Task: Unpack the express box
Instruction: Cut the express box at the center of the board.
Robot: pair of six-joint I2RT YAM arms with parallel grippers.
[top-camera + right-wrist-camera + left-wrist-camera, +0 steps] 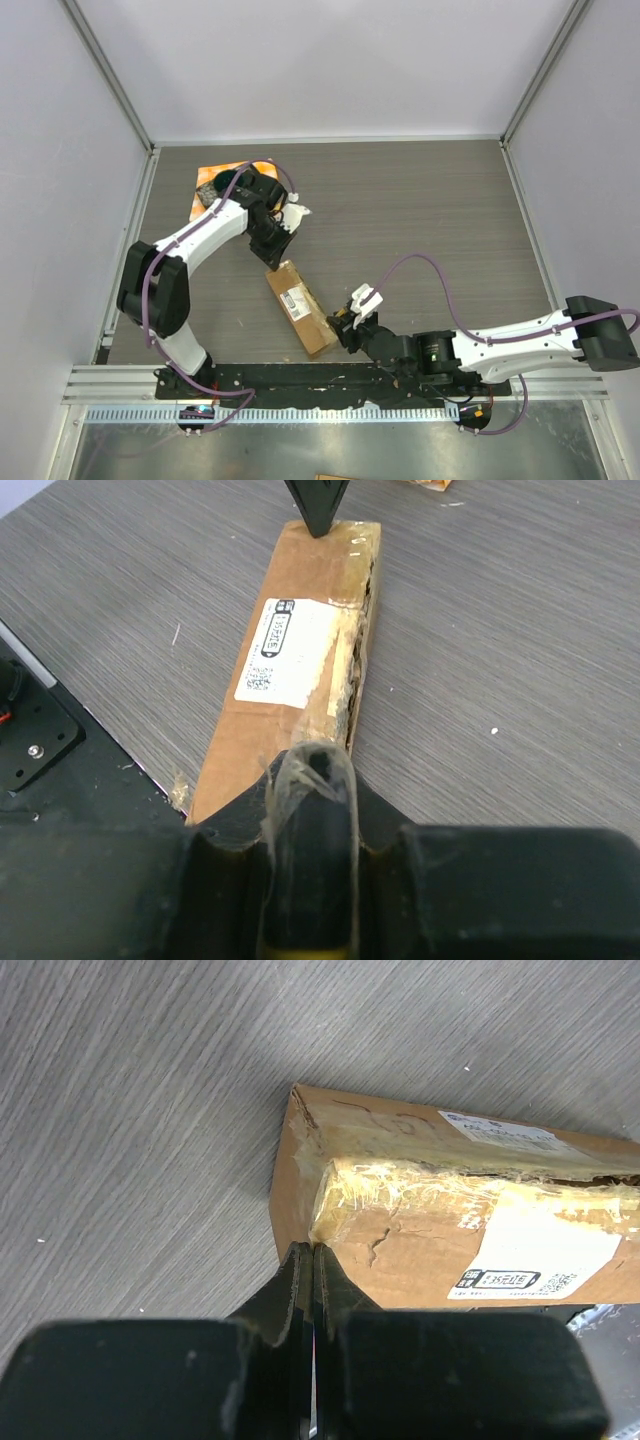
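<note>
On the desk (430,220), centre: the express box (300,308) lies slantwise, white label (290,650) up, between my two arms.
Left claw (313,1250): closed on nothing, tips set against the box's far end.
Right claw (310,765): at the near end, pinched on what I take for a strand of shiny tape (310,800).
Step in hand: I'd pin the far end and draw the tape low along the seam.
Box contents: seam ragged, nothing inside visible to me.

Bright, even overhead light leaves soft shadows on the grey wood-grain worktop (420,220). Clear tape (400,1185) on the oblong brown cardboard express box (410,1255) glints. The left gripper (313,1260) and right gripper (310,770) loom dark and blurred nearest their wrist cameras.
</note>
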